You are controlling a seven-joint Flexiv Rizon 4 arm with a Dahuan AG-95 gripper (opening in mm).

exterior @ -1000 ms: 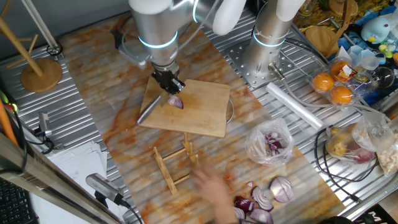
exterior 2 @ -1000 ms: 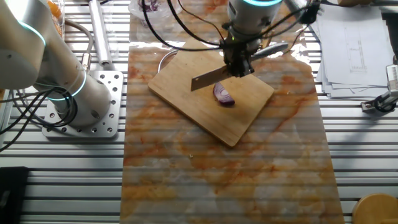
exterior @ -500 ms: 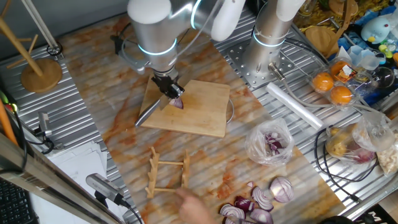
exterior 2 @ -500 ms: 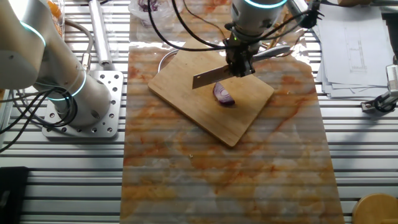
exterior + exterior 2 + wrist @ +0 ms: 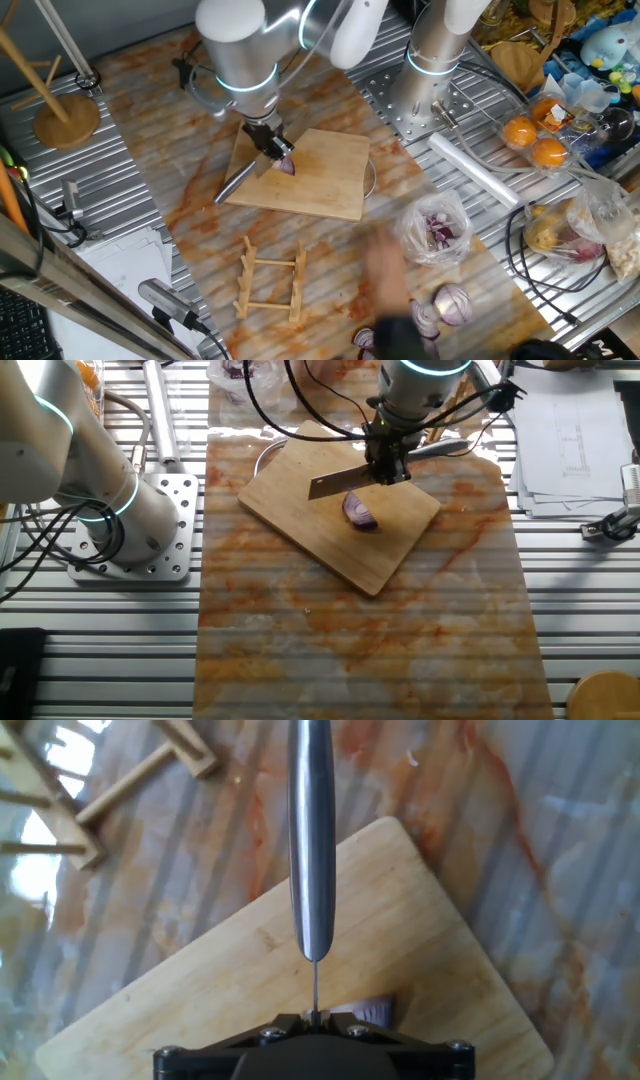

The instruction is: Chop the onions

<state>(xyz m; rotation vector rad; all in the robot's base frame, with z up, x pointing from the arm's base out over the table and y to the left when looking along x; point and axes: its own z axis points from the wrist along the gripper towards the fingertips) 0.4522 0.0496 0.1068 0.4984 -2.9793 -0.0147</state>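
Your knife is poised over the onion on the board.

Your claw (image 5: 388, 468) is clamped on the knife (image 5: 335, 482), blade held above the board (image 5: 340, 516), not touching it. The onion (image 5: 359, 512), a purple wedge, lies near the board's middle, just under and beside the blade. A wooden rack (image 5: 270, 287) stands on the table (image 5: 400, 650) nearby, and a blurred hand (image 5: 392, 290) reaches in past it.

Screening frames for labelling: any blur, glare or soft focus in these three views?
One fixed view: a motion-blurred hand smears the lower middle, hiding part of the onion slices; the cutting board is sharp. The other fixed view: even light, sharp, with a little sheen on the knife. Hand view: the knife is close and soft with glare, the gripper edge dark, and the onion barely shows.
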